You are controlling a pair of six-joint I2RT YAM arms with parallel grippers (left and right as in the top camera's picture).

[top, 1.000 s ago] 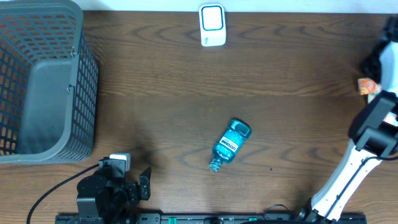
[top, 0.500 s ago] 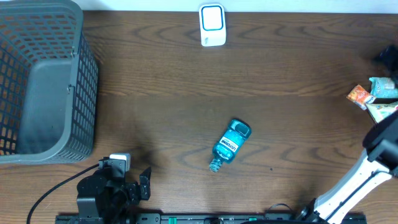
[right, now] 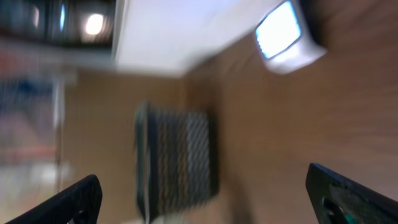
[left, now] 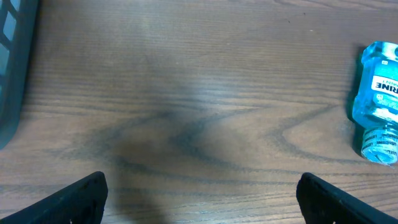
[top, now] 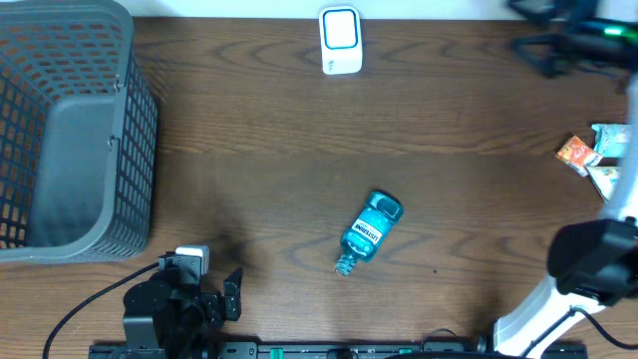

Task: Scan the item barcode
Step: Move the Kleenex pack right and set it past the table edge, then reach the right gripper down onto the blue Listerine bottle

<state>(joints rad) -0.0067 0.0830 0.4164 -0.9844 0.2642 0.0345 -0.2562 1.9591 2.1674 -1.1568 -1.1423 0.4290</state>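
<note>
My left gripper (left: 199,202) sits low at the near edge of the table (top: 249,150), jaws spread wide with only bare wood grain between the fingers (left: 84,198). It holds nothing. The blue mouthwash bottle (top: 370,232) lies on its side near the middle of the table, label up, cap toward the near edge and slightly to the left. From the left wrist camera the bottle (left: 379,102) shows at the far right of the frame, ahead of the gripper and outside the line of its right-hand finger, apart from it and not between the jaws. My right gripper (right: 208,193) is up in the far right corner, well away from the bottle, and its two fingers stand at opposite corners of the wrist view, so it is wide open and empty too (that view is badly blurred, but the gap is plain). Through it I can make out the white scanner (right: 287,36) and the grey basket (right: 177,162). From overhead, the scanner (top: 340,40) stands at the far edge of the table, straight beyond the bottle and well apart from it, and the basket (top: 70,130) fills the far left corner. A few small packets (top: 578,155) lie at the right edge.
</note>
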